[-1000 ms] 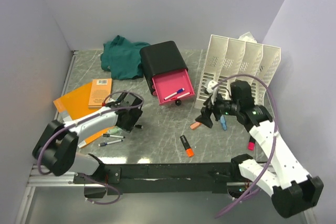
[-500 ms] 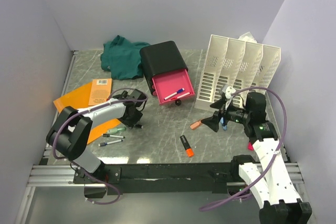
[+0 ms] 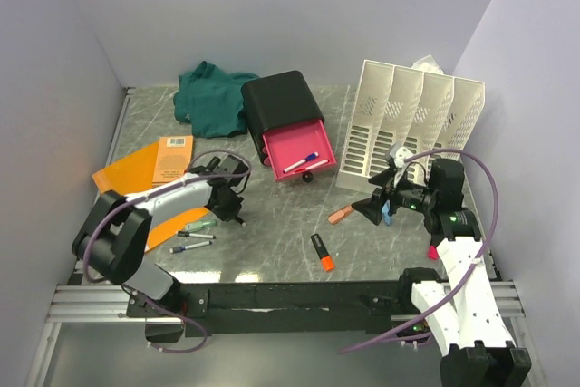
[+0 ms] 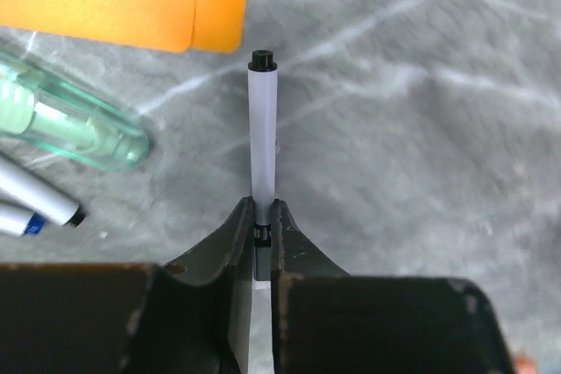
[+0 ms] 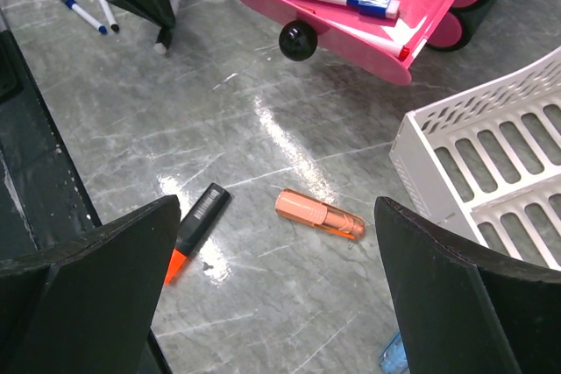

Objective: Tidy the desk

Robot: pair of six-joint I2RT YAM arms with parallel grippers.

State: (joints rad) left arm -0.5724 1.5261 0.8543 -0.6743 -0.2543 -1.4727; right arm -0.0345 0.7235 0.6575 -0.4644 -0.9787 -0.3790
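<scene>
Pretty bare booth: a plain pale lilac back wall (image 3: 290, 15), left wall (image 3: 45, 88) and right wall (image 3: 535, 70) box in the table (image 3: 281, 215) on three sides. Light's soft and even, with a bright glare streak (image 5: 279, 133) on the stone. Silver rails (image 3: 68, 301) run along the front.

Flat rectangular desk (image 3: 272, 210), grey-green marble pattern with pale veins, glossy, lying level, dark front edge

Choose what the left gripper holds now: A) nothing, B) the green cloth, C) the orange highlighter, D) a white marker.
D: in the left wrist view the left gripper is shut on a white marker with a black end pointing away from it.
</scene>
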